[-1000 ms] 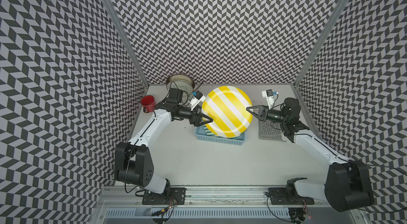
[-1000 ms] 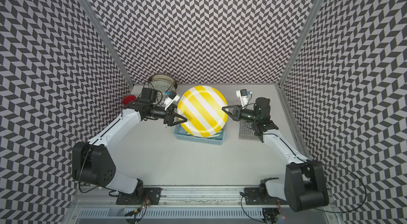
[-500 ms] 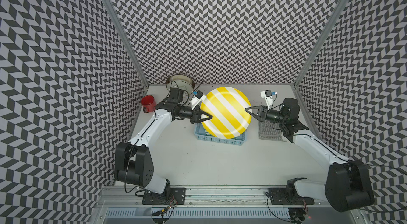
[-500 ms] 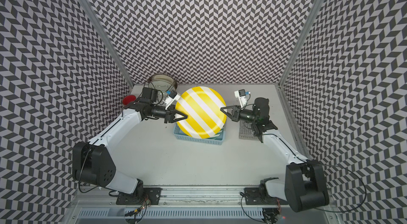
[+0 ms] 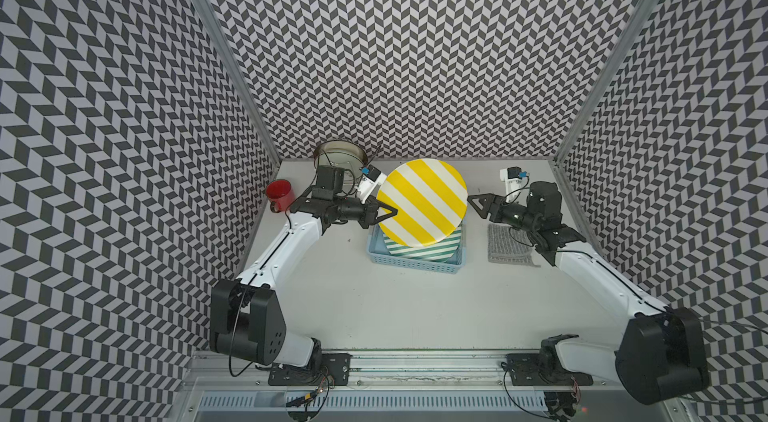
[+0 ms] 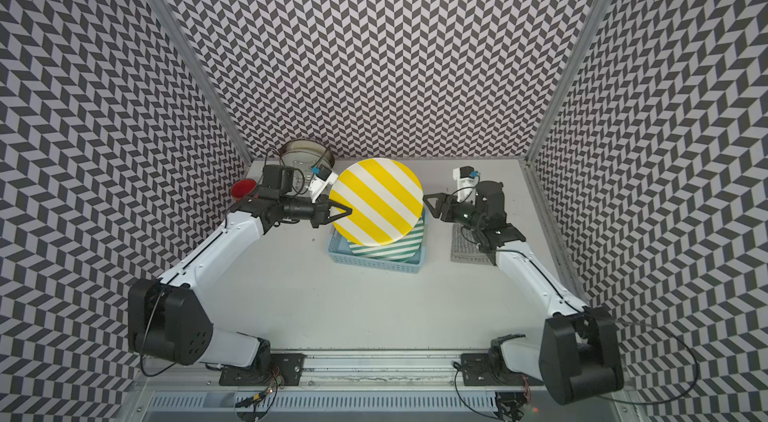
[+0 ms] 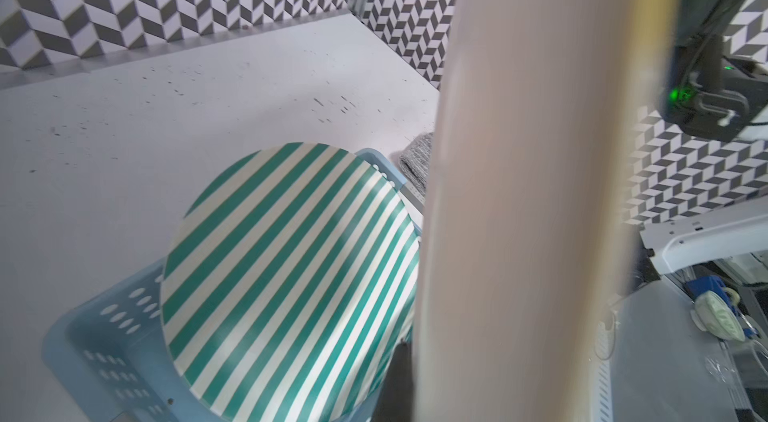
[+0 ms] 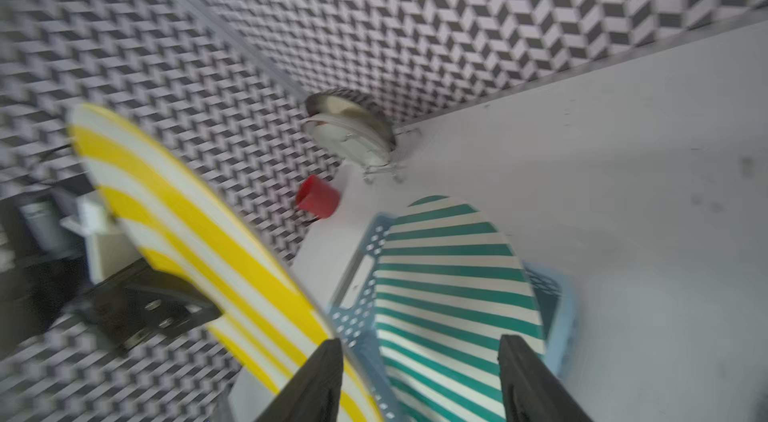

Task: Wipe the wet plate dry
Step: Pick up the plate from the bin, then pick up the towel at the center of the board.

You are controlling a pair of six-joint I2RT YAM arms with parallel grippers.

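Clamping the left rim of the yellow-striped plate [image 5: 422, 202], the left gripper [image 5: 388, 212] holds it in the air above the blue basket [image 5: 411, 268], which sits near the middle of the table [image 5: 415, 308], toward the back edge. The plate is tilted, its striped face turned up and toward the front edge. In the left wrist view its plain underside shows as a broad blurred band right of the middle. A green-striped plate [image 5: 419, 251] lies in the basket beneath it.

The right gripper [image 5: 473, 202] stands with its jaws apart and nothing between them, its tips just beside the plate's right rim. I cannot tell whether they touch it. In the right wrist view both fingers [image 8: 320, 378] show spread, with the yellow plate passing just beside one of them.

The relation that matters is between that empty claw and the grey cloth [image 5: 505, 245]. The cloth lies flat on the table near the right edge, below the right wrist and toward the front edge from the fingertips, partly hidden by the arm. The right arm is by far the nearer. The left is occupied with the plate and well apart from the cloth.

As I judge it, wiping has not begun. The next move calls for the right claw to draw away from the rim, tip downward and pinch the cloth. Pinching a flat, thin cloth against the table may be awkward.
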